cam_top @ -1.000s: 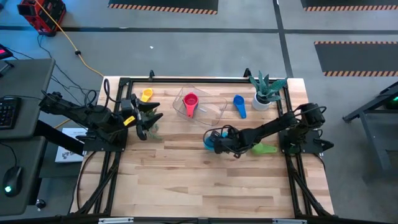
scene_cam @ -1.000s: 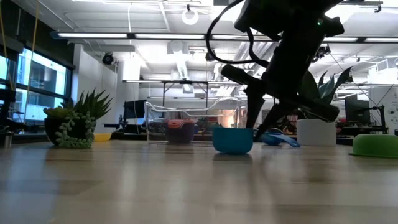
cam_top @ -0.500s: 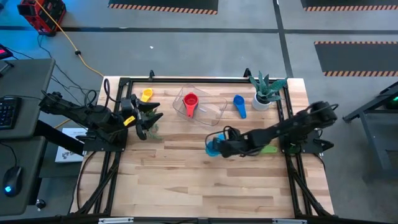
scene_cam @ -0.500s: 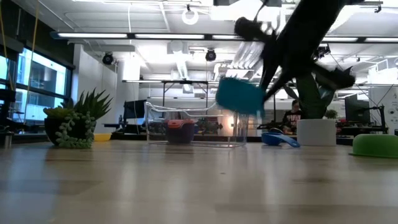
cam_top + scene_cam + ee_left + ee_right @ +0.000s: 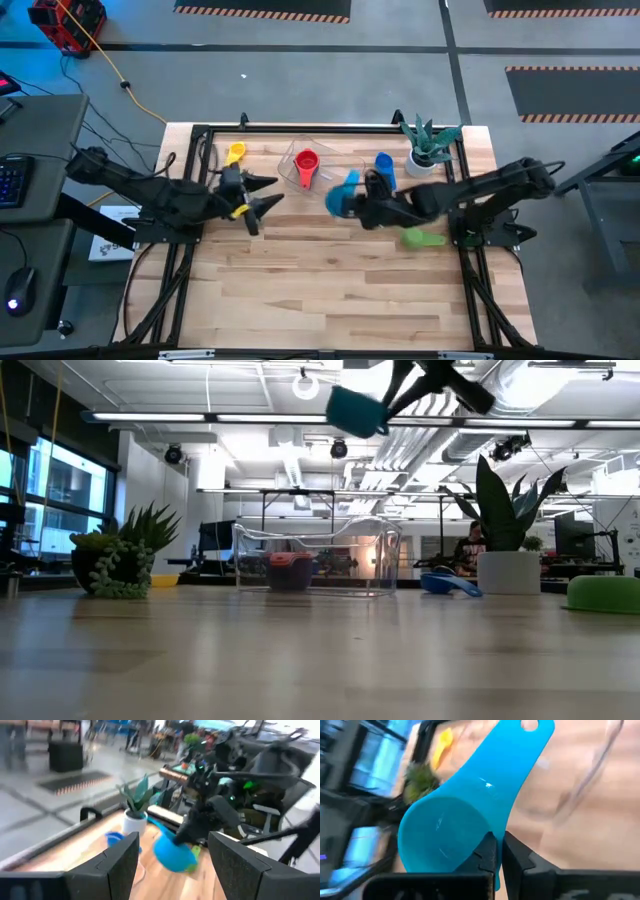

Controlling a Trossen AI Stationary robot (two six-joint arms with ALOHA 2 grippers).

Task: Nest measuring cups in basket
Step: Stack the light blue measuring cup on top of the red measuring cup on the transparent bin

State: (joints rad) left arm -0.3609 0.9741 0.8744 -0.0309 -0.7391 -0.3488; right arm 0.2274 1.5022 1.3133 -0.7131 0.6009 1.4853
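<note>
My right gripper (image 5: 357, 204) is shut on a light blue measuring cup (image 5: 342, 196), held high above the table just right of the clear basket (image 5: 345, 160); in the low view the cup (image 5: 357, 410) hangs well above the basket (image 5: 385, 555). A red cup (image 5: 306, 165) lies in the basket. A yellow cup (image 5: 235, 152), a blue cup (image 5: 385, 168) and a green cup (image 5: 421, 238) lie on the table. My left gripper (image 5: 272, 192) is open and empty, left of the basket. My right gripper pinches the wall of the cup's bowl at its rim (image 5: 490, 832), beside the root of the handle; one finger (image 5: 486, 854) shows on the bowl's inner side, the other (image 5: 514, 855) outside. The cup is lifted clear, tilted, its handle (image 5: 522, 750) pointing away from the gripper.
A tall plant in a white pot (image 5: 425, 152) stands at the far right, beside the blue cup. A small leafy plant (image 5: 120, 565) stands at the left side. The near half of the wooden table (image 5: 330, 290) is bare.
My right gripper has lifted the light blue cup off the table and carried it up and toward the far edge, to the basket's right side; the cup has tipped on the way. My left gripper has gone toward the table's right, closer to the basket.
</note>
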